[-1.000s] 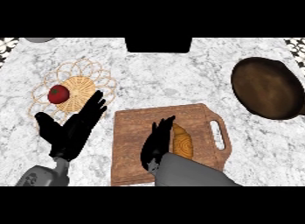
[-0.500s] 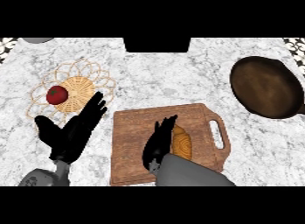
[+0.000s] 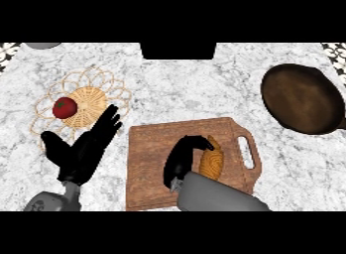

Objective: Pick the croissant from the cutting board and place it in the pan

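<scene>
Right hand: the right hand (image 3: 184,159) lies on the cutting board (image 3: 149,154), fingers bent over at the tips and curling onto the left side of the croissant (image 3: 211,161); I judge this the start of a grasp, though whether the thumb is round the far side cannot be told.
Croissant: on the cutting board, right of middle, just beside the handle slot; its left edge is hidden under the hand, its right side shows, and it rests on the wood, not lifted.
Why the hand sits so: coming from the lower edge, the forearm slants across the croissant's length, so the fingers can close across its narrow width, the easier way to take a long pastry.
Left hand: the left hand (image 3: 84,149) shows at the left, spread with straight fingers pointing up, resting over the surface (image 3: 190,89) beside the board and holding nothing.
Pan: the dark pan (image 3: 301,104) sits at the upper right, well apart from the board, with nothing in it; its handle points toward the right edge.
Mat: a round woven mat (image 3: 87,101) at the upper left carries a red tomato (image 3: 64,107), no part of this task.
Step in hand: closing on the croissant; lifting and carrying to the pan are not yet done.
Next move calls for: a lift clear of the board, then a reach up and to the right over the pan's rim.
</scene>
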`<state>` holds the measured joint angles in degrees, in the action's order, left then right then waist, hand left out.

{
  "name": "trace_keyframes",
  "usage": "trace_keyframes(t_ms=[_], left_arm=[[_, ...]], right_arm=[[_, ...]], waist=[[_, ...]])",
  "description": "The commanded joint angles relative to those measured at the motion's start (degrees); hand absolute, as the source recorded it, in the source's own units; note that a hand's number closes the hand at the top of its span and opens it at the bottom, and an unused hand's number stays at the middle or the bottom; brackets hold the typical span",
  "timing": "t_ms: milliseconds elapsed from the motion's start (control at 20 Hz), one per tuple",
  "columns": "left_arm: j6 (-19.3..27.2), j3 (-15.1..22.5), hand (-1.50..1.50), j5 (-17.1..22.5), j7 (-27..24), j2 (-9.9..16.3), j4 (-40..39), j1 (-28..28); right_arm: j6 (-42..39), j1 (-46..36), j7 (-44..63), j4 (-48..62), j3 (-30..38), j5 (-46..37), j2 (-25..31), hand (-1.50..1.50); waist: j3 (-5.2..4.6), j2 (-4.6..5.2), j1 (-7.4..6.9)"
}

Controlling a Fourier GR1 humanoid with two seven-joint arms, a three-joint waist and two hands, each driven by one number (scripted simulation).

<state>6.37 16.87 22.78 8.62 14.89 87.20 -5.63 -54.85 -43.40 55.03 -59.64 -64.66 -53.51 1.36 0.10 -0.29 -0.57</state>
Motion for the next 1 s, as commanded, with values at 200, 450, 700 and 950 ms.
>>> trace_keyframes(t_ms=[200, 450, 700, 950], left_arm=[[-2.7, -3.0, 0.00, -1.0, 0.0, -1.3, -3.8, -2.9], [0.3, -2.5, 0.00, -1.3, 0.8, -0.6, 1.4, 1.2], [0.4, -3.5, 0.00, -1.1, 0.0, -0.2, 0.5, 2.7], [-0.8, -4.3, 0.00, -0.1, -0.2, 0.3, 1.4, 3.4]], right_arm=[[6.4, 1.0, -5.7, 5.9, -3.8, -9.6, -1.3, 1.50], [23.9, 7.2, -1.7, -11.3, 12.0, -4.4, 2.6, 1.50], [39.2, 10.6, -1.3, -24.9, 21.8, -5.0, 3.8, 1.50], [51.7, 15.7, -2.9, -38.4, 25.4, -9.3, 9.4, 1.50]], waist=[[-0.10, 0.44, 0.25], [0.44, -0.13, 3.81], [0.35, -0.60, 5.56], [0.12, -0.42, 3.97]])
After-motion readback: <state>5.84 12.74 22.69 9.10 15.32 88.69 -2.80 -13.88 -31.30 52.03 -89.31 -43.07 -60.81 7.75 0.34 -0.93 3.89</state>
